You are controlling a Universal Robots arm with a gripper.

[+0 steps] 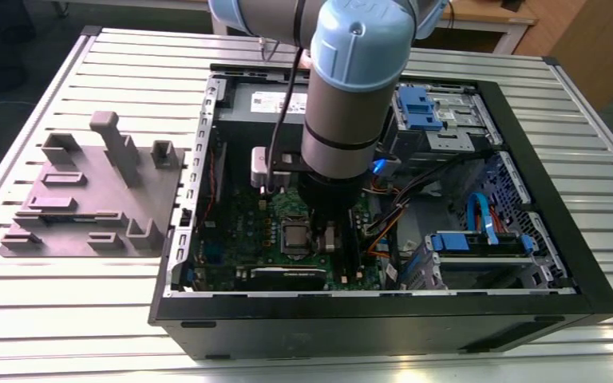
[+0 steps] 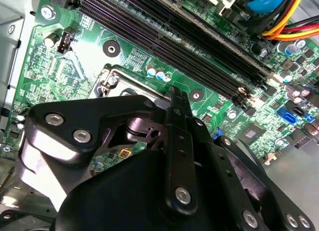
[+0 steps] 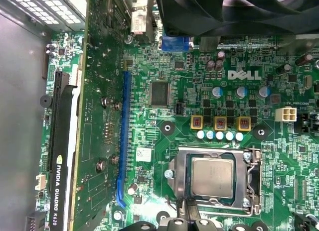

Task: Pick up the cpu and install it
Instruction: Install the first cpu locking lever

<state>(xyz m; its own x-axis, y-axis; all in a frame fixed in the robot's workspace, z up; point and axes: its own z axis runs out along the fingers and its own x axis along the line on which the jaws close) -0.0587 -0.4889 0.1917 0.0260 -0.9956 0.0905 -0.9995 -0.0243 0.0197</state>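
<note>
In the exterior view the grey fixture (image 1: pixel 88 195) lies at left on the worktop (image 1: pixel 61 311). In the first wrist view the cpu (image 3: pixel 213 177) sits in the socket (image 3: pixel 214 178), lower right. Hand (image 3: pixel 192 211) just beside it; it is shut and gripping nothing. Best kept square over the socket, without sideways drag.

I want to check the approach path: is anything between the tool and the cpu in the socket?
Nothing visible. The small silvery-grey square cpu lies uncovered inside the silver socket frame on the green motherboard, with the black tool right at its edge.
</note>
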